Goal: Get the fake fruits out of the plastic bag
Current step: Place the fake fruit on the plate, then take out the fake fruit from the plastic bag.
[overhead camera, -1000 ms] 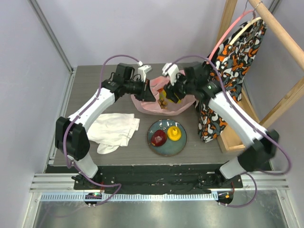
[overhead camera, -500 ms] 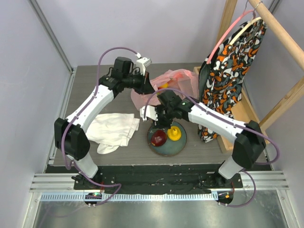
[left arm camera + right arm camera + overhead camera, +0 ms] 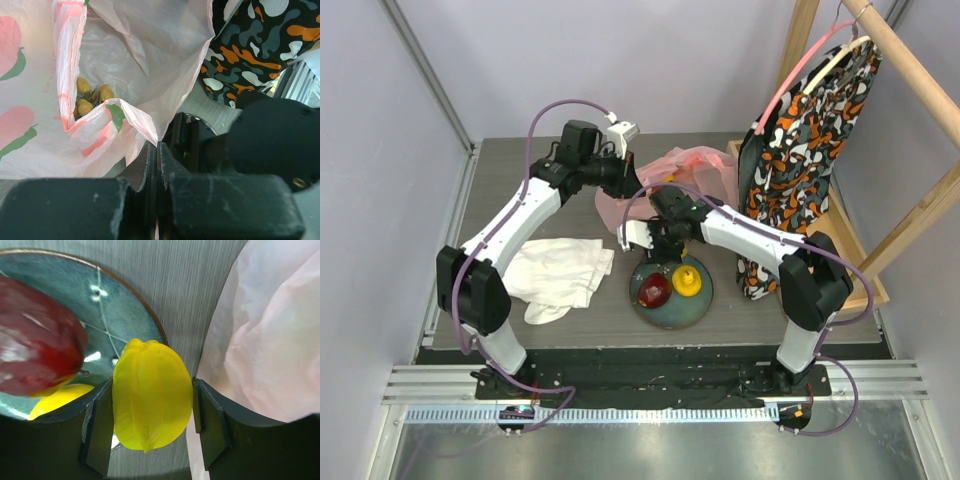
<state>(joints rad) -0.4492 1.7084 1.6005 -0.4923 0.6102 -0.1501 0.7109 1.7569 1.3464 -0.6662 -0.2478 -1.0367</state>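
Pinching a yellow ridged fruit (image 3: 152,395), the right pincer (image 3: 153,432) hangs over the rim of the teal plate (image 3: 125,305) beside the dark red apple (image 3: 35,350) — the left pincer (image 3: 157,165), pressed together, clamps the pink plastic bag (image 3: 150,50), grapes (image 3: 92,97) inside.

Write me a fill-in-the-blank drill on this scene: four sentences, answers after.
The right end effector grips a ___ fruit. The left end effector is shut on the ___ plastic bag. The grapes lie ___ the bag. The ___ apple rests on the plate.
Missing words: yellow; pink; inside; red.
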